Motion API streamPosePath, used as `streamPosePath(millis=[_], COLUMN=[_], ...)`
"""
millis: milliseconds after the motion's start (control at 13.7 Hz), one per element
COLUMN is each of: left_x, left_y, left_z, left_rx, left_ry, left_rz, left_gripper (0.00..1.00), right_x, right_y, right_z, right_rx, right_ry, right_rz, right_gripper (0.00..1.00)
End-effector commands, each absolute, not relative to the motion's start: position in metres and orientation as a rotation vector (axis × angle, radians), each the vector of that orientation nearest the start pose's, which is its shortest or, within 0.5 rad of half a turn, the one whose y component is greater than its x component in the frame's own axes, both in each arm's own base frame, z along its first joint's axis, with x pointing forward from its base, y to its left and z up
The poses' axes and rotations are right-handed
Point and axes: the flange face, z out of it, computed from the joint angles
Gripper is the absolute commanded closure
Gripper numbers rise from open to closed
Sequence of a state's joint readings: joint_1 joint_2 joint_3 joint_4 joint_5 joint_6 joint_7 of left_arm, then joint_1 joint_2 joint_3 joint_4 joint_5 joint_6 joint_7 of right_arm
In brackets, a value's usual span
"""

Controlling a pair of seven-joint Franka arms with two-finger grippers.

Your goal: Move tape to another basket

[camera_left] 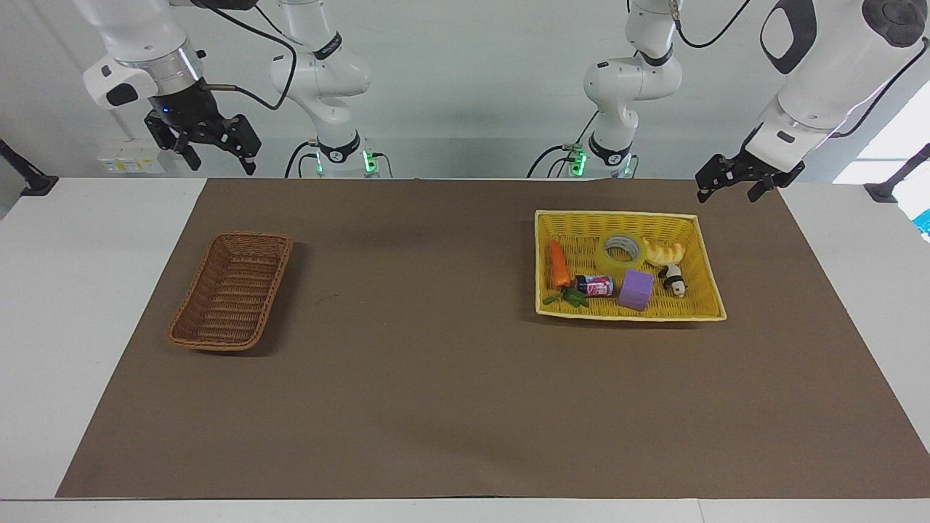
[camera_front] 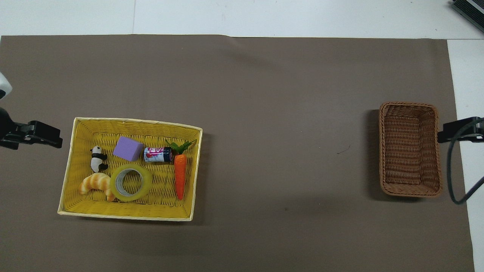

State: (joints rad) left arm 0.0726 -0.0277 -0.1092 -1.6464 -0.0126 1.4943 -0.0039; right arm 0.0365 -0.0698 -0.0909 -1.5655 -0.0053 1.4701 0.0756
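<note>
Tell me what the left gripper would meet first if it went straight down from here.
Probably the panda, or the bright yellow rectangular basket's floor beside it; the left gripper hangs above there, though depth is uncertain.

My arms (camera_left: 821,65) were glossy white with black joint rings, black cables, black grippers (camera_left: 211,142), green-lit bases.
</note>
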Motion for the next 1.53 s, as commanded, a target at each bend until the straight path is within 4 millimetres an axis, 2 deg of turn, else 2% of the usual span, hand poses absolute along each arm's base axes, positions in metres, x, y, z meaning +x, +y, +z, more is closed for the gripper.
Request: streamPosePath(millis=[0,365,585,950,1462], left_x=[0.521,0.518,0.512,0.494,0.472], left_y=[-0.021,-0.026,-0.032,-0.037,-0.051], left_z=[0.593,0.591,0.581,0.548,0.481], left_rx=[-3.133,-3.131,-3.146,-3.146,-3.150], left_ry=[0.049,0.060,0.070,0.057,0.048], left_rz=[0.167,0.162,0.166,0.147,0.188], left_gripper=[0.00,0.00,0.00,0.00,0.00], right_x=[0.517,0.517,0.517,0.517,0.517], right_y=[-0.034,-0.034,-0.034,-0.034,-0.034], right_z=[0.656,0.656,0.656,0.656,0.656], right_rx=[-3.106,-3.106,-3.106,-3.106,-3.106], right_ry=[0.173,0.175,0.175,0.170,0.173], right_rz=[0.045,0.045,0.045,0.045,0.045], right_gripper=[0.00,0.00,0.00,0.00,0.00])
